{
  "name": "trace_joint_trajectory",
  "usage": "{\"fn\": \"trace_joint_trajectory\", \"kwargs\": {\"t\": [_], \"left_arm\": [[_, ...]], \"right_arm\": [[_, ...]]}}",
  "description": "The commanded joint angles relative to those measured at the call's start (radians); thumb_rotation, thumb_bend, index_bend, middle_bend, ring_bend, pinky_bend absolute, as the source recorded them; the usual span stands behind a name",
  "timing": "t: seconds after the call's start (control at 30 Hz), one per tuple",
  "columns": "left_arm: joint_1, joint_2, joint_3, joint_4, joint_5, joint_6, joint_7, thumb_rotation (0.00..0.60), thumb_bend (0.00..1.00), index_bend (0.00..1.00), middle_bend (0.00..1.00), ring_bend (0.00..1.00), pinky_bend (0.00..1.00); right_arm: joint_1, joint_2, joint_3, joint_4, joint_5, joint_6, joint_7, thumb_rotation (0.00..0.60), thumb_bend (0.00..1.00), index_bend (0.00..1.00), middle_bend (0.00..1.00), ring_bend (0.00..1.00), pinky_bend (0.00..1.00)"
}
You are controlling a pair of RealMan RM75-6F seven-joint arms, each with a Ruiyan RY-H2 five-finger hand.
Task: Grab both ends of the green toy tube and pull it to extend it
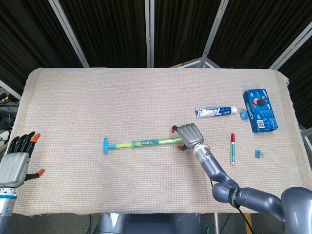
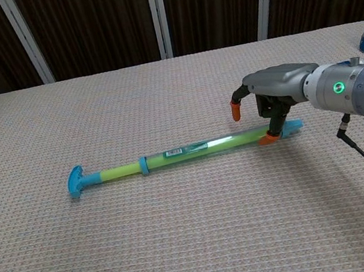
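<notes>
Green toy tube (image 1: 148,142): laid flat on the woven table cover (image 1: 146,97), near the middle of it, running roughly left to right in the head view. A blue T-shaped handle (image 1: 106,145) is seen at its left end and a blue cap (image 2: 292,127) at its right end, the latter shown only in the chest view.

Right hand (image 1: 189,133): placed over the tube's right end. In the chest view its fingers are arched above the clear barrel, one orange fingertip (image 2: 236,109) raised behind the tube and another (image 2: 266,139) lowered to the front side of it, close against the barrel just left of the blue cap. The fingers are spread around the tube and a firm grasp is not shown; nothing is lifted.

Left hand (image 1: 17,160): seen only in the head view, well apart from the tube, over the cover's near left edge. Nothing is held, and the fingers are extended and parted.

Toothpaste tube (image 1: 215,111): laid up and to the right of the toy tube's right end, well apart from it.

Blue biscuit box (image 1: 259,109): laid just right of the toothpaste tube.

Red-capped marker (image 1: 232,147): laid to the right of the toy tube's right end, beside the right forearm.

Small blue clip (image 1: 258,154): laid just right of the marker.
</notes>
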Motion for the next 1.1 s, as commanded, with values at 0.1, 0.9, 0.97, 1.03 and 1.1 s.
{"fn": "trace_joint_trajectory", "kwargs": {"t": [0.1,0.9,0.97,1.03,1.1], "left_arm": [[-0.001,0.002,0.001,-0.001,0.001,0.002,-0.002,0.600,0.00,0.00,0.00,0.00,0.00],[-0.008,-0.002,0.007,0.002,-0.007,-0.001,0.003,0.600,0.00,0.00,0.00,0.00,0.00],[-0.010,-0.004,0.007,0.003,-0.010,-0.005,0.004,0.600,0.00,0.00,0.00,0.00,0.00],[-0.015,-0.007,0.007,0.005,-0.015,-0.013,0.006,0.600,0.00,0.00,0.00,0.00,0.00],[-0.023,-0.013,0.005,0.008,-0.020,-0.026,0.010,0.600,0.00,0.00,0.00,0.00,0.01]], "right_arm": [[0.013,-0.023,-0.004,0.024,0.016,0.013,-0.005,0.600,0.13,0.39,1.00,1.00,1.00],[0.047,-0.096,-0.032,0.095,0.056,0.040,-0.031,0.600,0.22,0.57,1.00,1.00,1.00],[0.047,-0.098,-0.031,0.093,0.059,0.043,-0.026,0.600,0.27,0.60,1.00,1.00,1.00],[0.044,-0.094,-0.028,0.081,0.062,0.047,-0.019,0.600,0.31,0.62,1.00,1.00,1.00],[0.042,-0.087,-0.027,0.065,0.068,0.051,-0.020,0.600,0.34,0.63,1.00,1.00,1.00]]}}
